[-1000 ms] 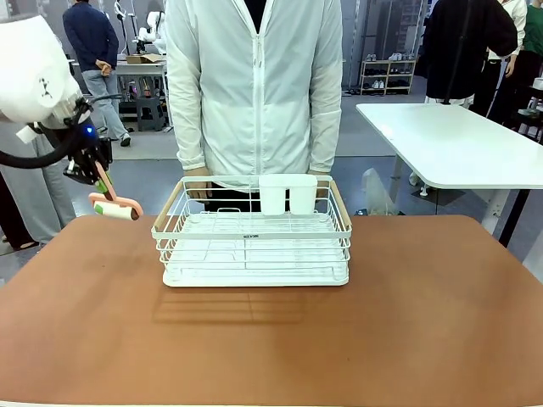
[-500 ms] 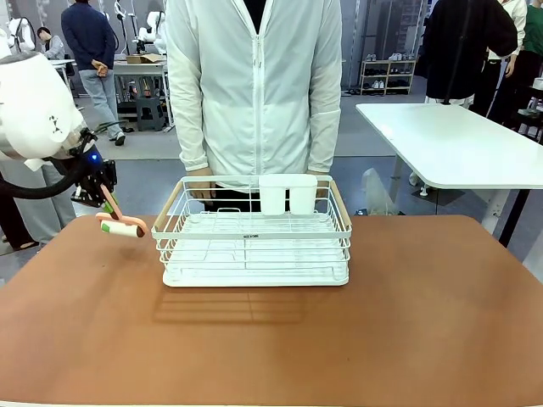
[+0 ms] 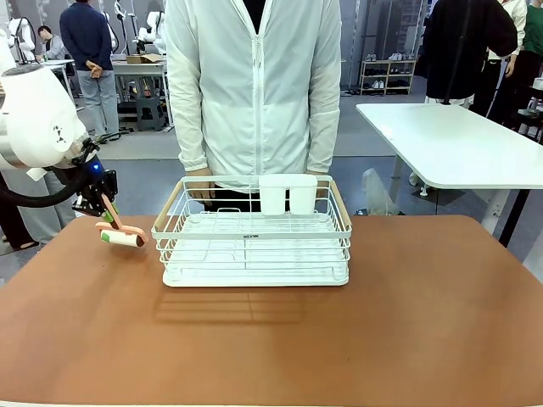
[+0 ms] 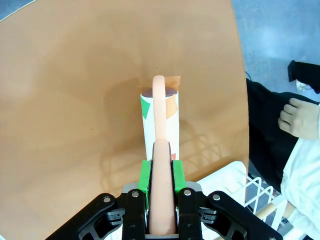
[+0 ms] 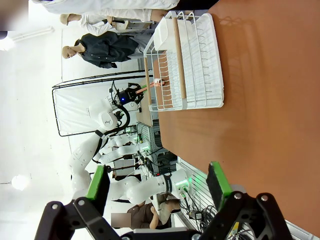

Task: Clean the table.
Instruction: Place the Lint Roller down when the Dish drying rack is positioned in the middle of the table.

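1. One lint roller [image 3: 121, 235] with a peach handle is clamped between the pads of the left gripper [image 3: 103, 203], its roll hanging just above the table [image 3: 339, 339] near the far left edge.
2. Beside it, a white wire rack [image 3: 253, 246] stands on the table's far middle.
3. Jaws of the right gripper [image 5: 157, 182] stand wide apart, holding nothing, above the table.
4. A person [image 3: 254, 93] stands behind the rack.

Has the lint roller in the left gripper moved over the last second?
Yes. The lint roller in the left gripper has come lower and closer to the white wire rack, nearing the table.
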### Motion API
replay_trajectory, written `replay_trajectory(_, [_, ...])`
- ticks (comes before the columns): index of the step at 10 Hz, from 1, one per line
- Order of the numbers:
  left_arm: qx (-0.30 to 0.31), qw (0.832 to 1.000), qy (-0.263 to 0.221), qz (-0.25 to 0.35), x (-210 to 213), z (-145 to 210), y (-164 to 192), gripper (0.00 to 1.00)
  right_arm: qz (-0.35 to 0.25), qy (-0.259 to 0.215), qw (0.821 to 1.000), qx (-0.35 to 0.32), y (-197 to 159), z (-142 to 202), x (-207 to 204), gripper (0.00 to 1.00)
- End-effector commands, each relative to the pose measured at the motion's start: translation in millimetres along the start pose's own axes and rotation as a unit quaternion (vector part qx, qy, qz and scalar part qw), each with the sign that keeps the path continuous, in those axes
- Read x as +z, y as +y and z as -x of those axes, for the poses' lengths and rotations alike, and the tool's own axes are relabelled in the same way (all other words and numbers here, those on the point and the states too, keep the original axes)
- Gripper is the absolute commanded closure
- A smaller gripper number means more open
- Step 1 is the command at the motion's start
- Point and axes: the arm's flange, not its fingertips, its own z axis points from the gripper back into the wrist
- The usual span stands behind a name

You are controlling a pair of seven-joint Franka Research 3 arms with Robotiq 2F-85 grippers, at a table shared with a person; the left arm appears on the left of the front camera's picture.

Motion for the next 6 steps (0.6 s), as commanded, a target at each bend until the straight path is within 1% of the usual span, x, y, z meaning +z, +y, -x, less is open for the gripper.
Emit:
replay_trajectory(1, [-0.002,1.0,0.009,-0.001,0.3,-1.2,3.5,0.79,-0.001,-0.001,1.0,0.002,2.3,0.6,1.1,0.0])
replay_trajectory(2, [-0.004,1.0,0.007,-0.004,0.5,-1.9,3.8,0.79,-0.001,-0.001,1.0,0.002,2.3,0.6,1.1,0.0])
replay_trajectory(3, [-0.005,1.0,0.007,-0.005,0.3,-0.9,4.4,0.61,-0.001,-0.001,1.0,0.002,2.3,0.6,1.1,0.0])
replay_trajectory(4, [-0.003,1.0,0.0,-0.005,2.1,-2.4,3.5,0.39,-0.001,-0.001,1.0,0.002,2.3,0.6,1.1,0.0])
replay_trajectory(5, [-0.006,1.0,0.003,-0.004,2.7,-1.0,4.7,0.21,-0.001,-0.001,1.0,0.002,2.3,0.6,1.1,0.0])
replay_trajectory(6, [-0.005,1.0,0.004,-0.006,6.1,-1.5,5.1,0.0,-0.001,-0.001,1.0,0.002,2.3,0.6,1.1,0.0])
